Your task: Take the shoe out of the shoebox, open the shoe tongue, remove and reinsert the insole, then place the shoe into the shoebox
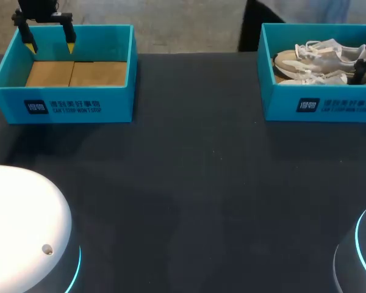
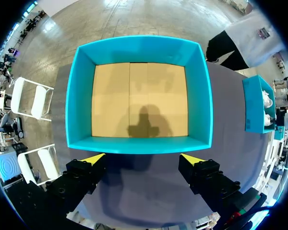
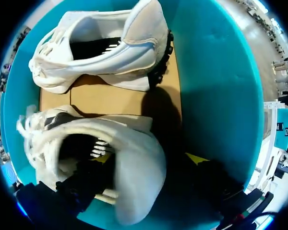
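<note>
Teal empty shoebox (image 2: 139, 144) just ahead of left gripper (image 2: 143, 158), unclenched, bare tabletop (image 2: 144, 191) beneath, right gripper (image 3: 151, 160) spread astride near sneaker (image 3: 134, 139) heel, inner finger (image 3: 102, 159) mostly hidden, second shoebox (image 3: 211, 72) wall close beside.

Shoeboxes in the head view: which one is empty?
The left shoebox, under the left gripper: only its cardboard floor shows. The right shoebox holds two shoes.

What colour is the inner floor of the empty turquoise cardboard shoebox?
Plain tan, the floor of the empty turquoise shoebox; the left wrist view shows it best.
</note>
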Controlling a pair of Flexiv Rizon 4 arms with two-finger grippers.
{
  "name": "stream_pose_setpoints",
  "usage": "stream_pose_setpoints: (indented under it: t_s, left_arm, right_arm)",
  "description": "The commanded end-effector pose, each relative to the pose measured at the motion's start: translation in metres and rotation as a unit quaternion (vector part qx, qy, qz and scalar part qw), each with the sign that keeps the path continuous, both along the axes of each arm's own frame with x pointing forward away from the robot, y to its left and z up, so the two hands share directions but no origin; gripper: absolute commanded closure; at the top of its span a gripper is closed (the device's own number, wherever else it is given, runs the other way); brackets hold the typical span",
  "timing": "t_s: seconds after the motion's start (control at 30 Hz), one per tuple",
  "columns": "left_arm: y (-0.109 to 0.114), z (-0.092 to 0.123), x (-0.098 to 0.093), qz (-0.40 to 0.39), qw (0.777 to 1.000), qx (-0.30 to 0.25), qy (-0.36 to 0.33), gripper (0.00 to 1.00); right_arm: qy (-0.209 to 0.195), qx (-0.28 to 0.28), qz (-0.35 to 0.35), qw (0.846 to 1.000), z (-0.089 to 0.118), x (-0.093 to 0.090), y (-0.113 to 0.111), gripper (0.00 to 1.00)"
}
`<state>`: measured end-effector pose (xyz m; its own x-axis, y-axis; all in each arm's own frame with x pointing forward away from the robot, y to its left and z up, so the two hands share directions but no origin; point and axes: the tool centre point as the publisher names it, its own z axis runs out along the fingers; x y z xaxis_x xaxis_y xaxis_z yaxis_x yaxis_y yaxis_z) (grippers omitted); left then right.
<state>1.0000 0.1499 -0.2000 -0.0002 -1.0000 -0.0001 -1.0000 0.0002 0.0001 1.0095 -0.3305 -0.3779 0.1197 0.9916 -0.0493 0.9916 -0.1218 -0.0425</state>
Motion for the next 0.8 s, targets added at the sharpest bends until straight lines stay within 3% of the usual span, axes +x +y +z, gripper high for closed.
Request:
stream_pose_setpoints:
  t_s: [0.03, 0.3, 0.73, 0.77, 0.8]
  left_arm:
    - [0.000, 0.000, 0.000, 0.000, 1.000, 0.000, 0.000, 0.00]
    - [0.000, 0.000, 0.000, 0.000, 1.000, 0.000, 0.000, 0.00]
    - [0.000, 0.000, 0.000, 0.000, 1.000, 0.000, 0.000, 0.00]
    - [0.000, 0.000, 0.000, 0.000, 1.000, 0.000, 0.000, 0.00]
    - [0.000, 0.000, 0.000, 0.000, 1.000, 0.000, 0.000, 0.00]
  right_arm:
    - [-0.005, -0.002, 0.001, 1.000, 0.007, -0.002, 0.002, 0.11]
    - [0.002, 0.002, 0.002, 1.000, -0.001, -0.002, 0.001, 0.11]
    - [0.011, 0.011, 0.004, 1.000, -0.012, 0.002, 0.004, 0.20]
    - [0.011, 0.012, 0.004, 1.000, -0.013, 0.002, 0.005, 0.49]
    - [0.011, 0.012, 0.004, 1.000, -0.013, 0.002, 0.005, 0.51]
